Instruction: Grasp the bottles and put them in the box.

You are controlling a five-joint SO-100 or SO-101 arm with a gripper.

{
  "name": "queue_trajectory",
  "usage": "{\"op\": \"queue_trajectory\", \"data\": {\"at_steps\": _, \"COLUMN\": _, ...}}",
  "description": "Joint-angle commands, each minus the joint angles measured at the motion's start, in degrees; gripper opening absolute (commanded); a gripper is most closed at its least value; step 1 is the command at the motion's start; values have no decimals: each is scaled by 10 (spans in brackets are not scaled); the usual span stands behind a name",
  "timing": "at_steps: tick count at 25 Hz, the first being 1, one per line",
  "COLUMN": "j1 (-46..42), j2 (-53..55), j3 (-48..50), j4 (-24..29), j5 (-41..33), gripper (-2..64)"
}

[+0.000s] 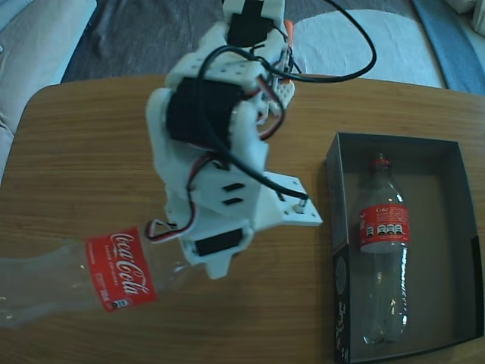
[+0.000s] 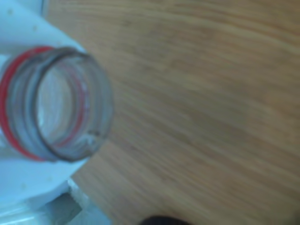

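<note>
My white two-finger gripper (image 1: 198, 267) is clamped at the neck of a clear plastic bottle with a red Coca-Cola label (image 1: 83, 284), whose uncapped threaded mouth (image 2: 58, 103) shows at the left of the wrist view above the wooden table (image 1: 91, 152). In the fixed view, the shallow grey-lined cardboard box (image 1: 455, 163) lies to the right and holds a second red-labelled clear bottle (image 1: 383, 250). To place mine well, I judge I should keep it level, align it with the box's long side, and lower it into the free strip beside the boxed bottle.

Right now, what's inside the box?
One bottle lies lengthwise in the box, red cap toward the far end. Grey floor shows around it; the floor beneath the bottle is partly hidden.
</note>
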Motion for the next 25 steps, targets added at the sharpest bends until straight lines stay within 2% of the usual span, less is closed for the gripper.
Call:
{"op": "queue_trajectory", "data": {"at_steps": 1, "j1": -33, "j2": 18, "j3": -50, "j4": 3, "j5": 24, "gripper": 0}}
{"op": "queue_trajectory", "data": {"at_steps": 4, "j1": -69, "j2": 18, "j3": -72, "j4": 4, "j5": 58, "gripper": 0}}
{"op": "queue_trajectory", "data": {"at_steps": 11, "j1": -183, "j2": 18, "j3": -133, "j4": 49, "j5": 101, "gripper": 0}}
{"op": "queue_trajectory", "data": {"at_steps": 25, "j1": -466, "j2": 9, "j3": -168, "j4": 48, "j5": 94, "gripper": 0}}
